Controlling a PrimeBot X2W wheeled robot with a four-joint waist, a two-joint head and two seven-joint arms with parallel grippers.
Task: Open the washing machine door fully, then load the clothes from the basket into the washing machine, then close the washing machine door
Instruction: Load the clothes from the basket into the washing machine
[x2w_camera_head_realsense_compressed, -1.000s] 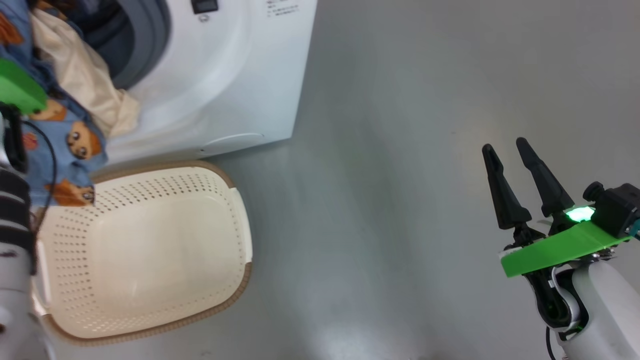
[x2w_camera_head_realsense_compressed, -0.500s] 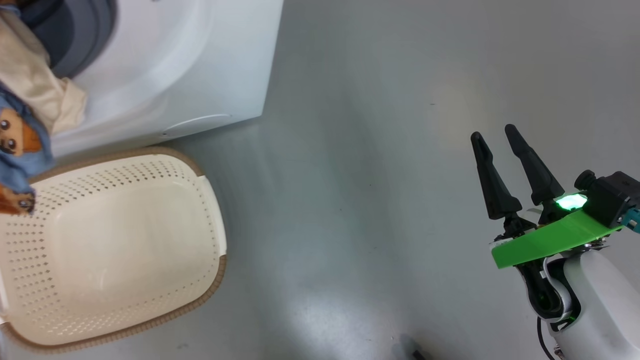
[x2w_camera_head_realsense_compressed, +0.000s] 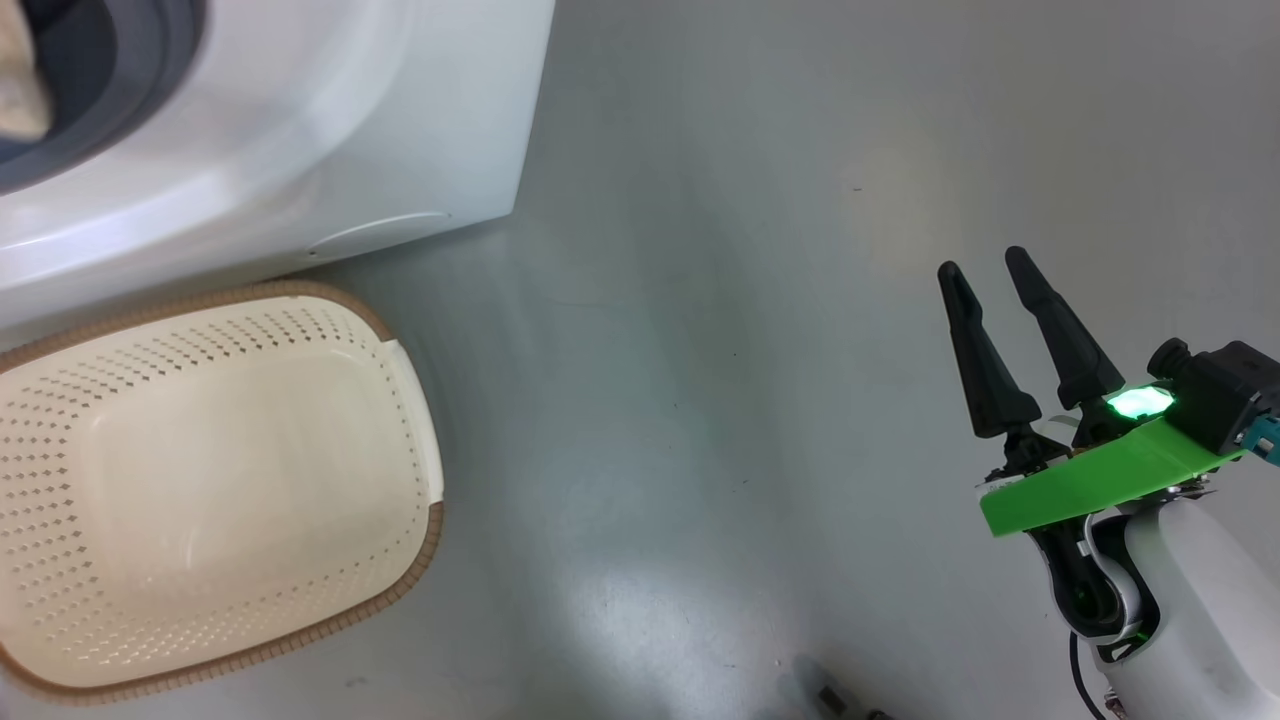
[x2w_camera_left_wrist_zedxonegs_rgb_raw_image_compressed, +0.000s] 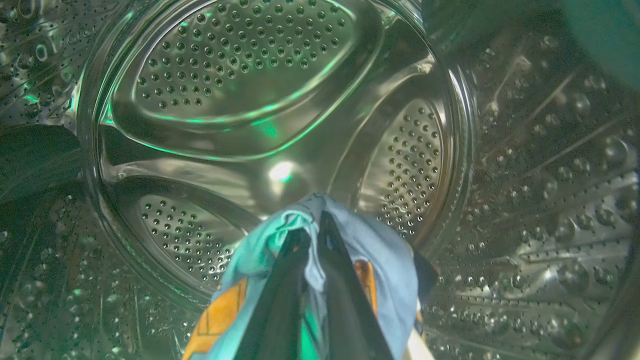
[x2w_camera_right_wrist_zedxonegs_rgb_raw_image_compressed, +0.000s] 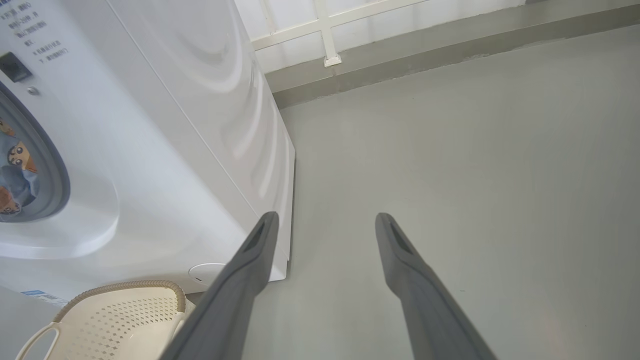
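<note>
- Your left gripper (x2w_camera_left_wrist_zedxonegs_rgb_raw_image_compressed: 312, 225) reaches deep into the drum (x2w_camera_left_wrist_zedxonegs_rgb_raw_image_compressed: 240, 65), at the lower middle of the left wrist view. I judge it is held that far in so the load drops well behind the opening, not on the lip.
- Its fingers (x2w_camera_left_wrist_zedxonegs_rgb_raw_image_compressed: 280, 300) are pinched almost together on the clothes (x2w_camera_left_wrist_zedxonegs_rgb_raw_image_compressed: 385, 260). Blue printed fabric folds over both tips and hangs down either side to the bottom edge of the frame.
- So the clothes are right at that gripper, clamped between the fingers, with the drum's back wall above and beyond. You cannot tell whether the cloth touches the drum's bottom.
- At the far left edge of the right wrist view, more printed cloth shows through the washer's (x2w_camera_head_realsense_compressed: 300, 120) opening.
- The basket (x2w_camera_head_realsense_compressed: 430, 540) sits on the floor (x2w_camera_head_realsense_compressed: 750, 300) at the lower left of the head view, just in front of the washer. Its inside is bare, so this looks like the last load.
- Your right gripper (x2w_camera_head_realsense_compressed: 982, 262) is at the lower right, fingers spread wide and holding nothing, well apart from the basket. It is likely parked there to leave the left arm room.
</note>
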